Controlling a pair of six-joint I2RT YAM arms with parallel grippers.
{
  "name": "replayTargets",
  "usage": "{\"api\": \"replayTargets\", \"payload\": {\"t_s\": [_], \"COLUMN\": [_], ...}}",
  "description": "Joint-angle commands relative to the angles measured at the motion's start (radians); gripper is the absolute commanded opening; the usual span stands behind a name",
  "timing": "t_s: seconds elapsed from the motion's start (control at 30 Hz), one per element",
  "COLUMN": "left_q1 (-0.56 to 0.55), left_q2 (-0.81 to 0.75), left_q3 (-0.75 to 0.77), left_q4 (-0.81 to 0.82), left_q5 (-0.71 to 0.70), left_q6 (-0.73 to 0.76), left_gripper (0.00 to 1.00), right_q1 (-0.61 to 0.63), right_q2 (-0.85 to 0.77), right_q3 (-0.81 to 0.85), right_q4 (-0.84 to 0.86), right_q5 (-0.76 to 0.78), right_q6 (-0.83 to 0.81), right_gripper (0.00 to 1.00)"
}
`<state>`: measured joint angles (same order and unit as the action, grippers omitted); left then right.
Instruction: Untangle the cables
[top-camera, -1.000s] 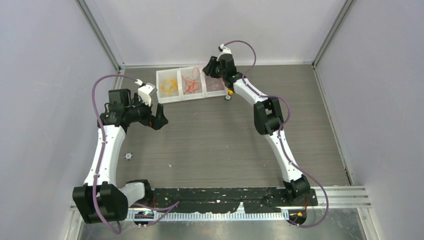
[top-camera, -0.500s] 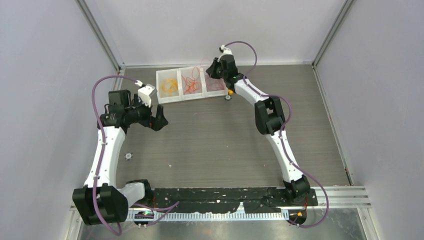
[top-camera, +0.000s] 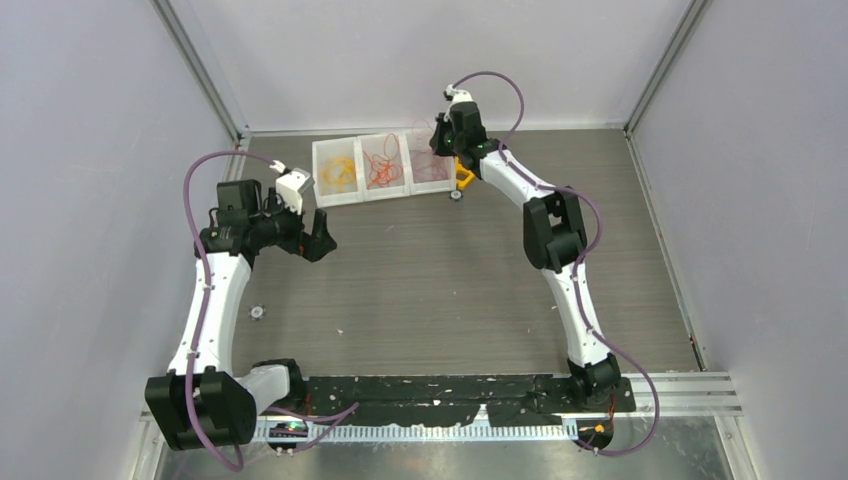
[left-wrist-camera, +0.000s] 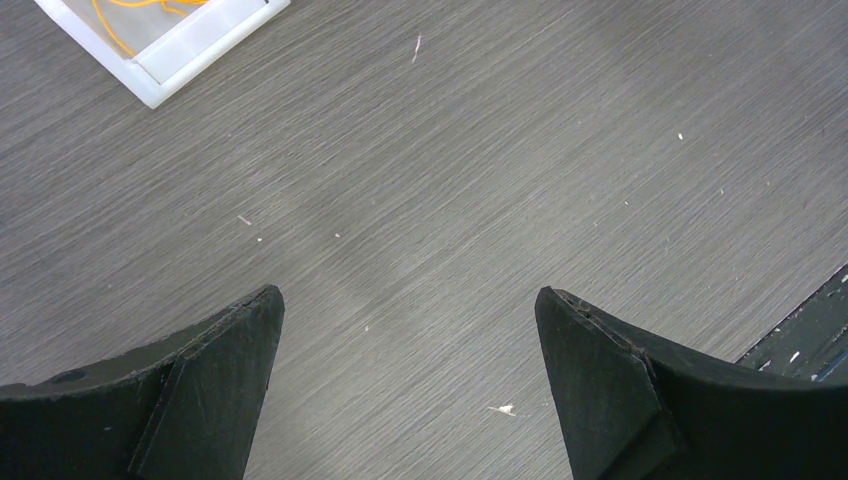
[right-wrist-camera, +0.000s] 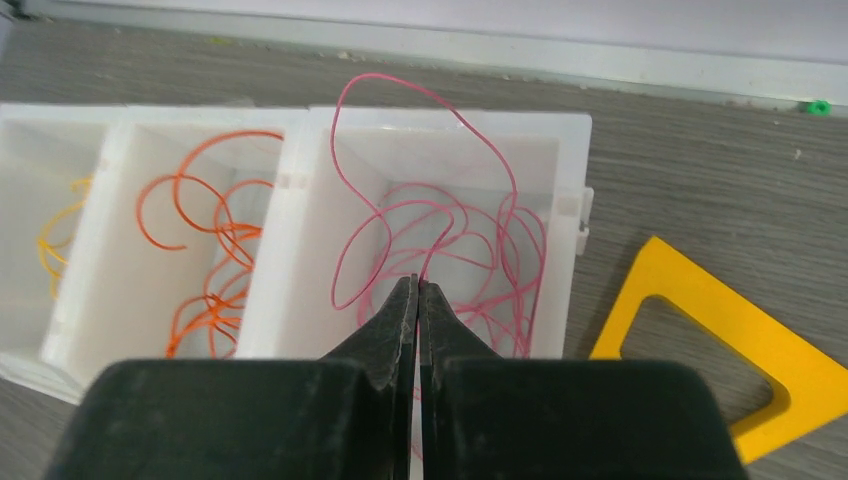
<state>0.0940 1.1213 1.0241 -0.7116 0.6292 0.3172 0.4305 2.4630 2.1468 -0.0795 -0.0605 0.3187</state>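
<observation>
Your right pincer (right-wrist-camera: 418, 285) is pressed together with one strand of the thin curly pink-red cables (right-wrist-camera: 480, 250) nipped at its tip, and it hangs over the right compartment of the white plastic three-compartment tray (right-wrist-camera: 450, 122). The other pink-red strands lie in that same compartment, with one tall loop standing up past the far rim. The middle compartment holds thin curly orange cables (right-wrist-camera: 215, 240). The left one holds thin yellow cables (right-wrist-camera: 60, 235), only partly in view from the right wrist. A flat yellow plastic triangle frame (right-wrist-camera: 720, 305) lies on the grey wood-grain worktop (left-wrist-camera: 450, 150) just beside the tray's right end, not touching it. Your left pincer (left-wrist-camera: 410, 300) is spread wide apart above the worktop, near the tray's near-left corner. That corner, with a bit of yellow cable in it, shows at the top left of the left wrist view. From the top camera you see the right arm stretched to the far side of the worktop over the tray, and the left arm bent at the left side, well apart from the right
</observation>
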Motion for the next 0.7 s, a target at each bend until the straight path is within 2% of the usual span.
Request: {"api": "replayTargets", "payload": {"t_s": [0.0,0.27,0.47,0.57,0.67], "left_q1": [0.006,0.006,0.006,0.006,0.006], "left_q2": [-0.008,-0.020,-0.025,-0.028,-0.037], "left_q3": [0.000,-0.008,-0.012,-0.009,-0.007], "left_q4": [0.012,0.006,0.004,0.002,0.002], "left_q5": [0.015,0.008,0.004,-0.007,-0.017], "left_q6": [-0.004,0.000,-0.004,-0.006,-0.008], "left_gripper": [0.99,0.99,0.99,0.99,1.00], "right_q1": [0.025,0.057,0.084,0.091,0.091], "right_q2": [-0.026,0.011,0.078,0.069,0.027], "right_q3": [0.068,0.100,0.235,0.223,0.167], "right_q4": [-0.134,-0.228,-0.308,-0.309,-0.297], "right_q5": [0.053,0.122,0.133,0.133,0.129], "right_q6": [-0.122,-0.226,-0.291,-0.301,-0.300], "right_gripper": [0.05,0.05,0.06,0.17,0.21]}}
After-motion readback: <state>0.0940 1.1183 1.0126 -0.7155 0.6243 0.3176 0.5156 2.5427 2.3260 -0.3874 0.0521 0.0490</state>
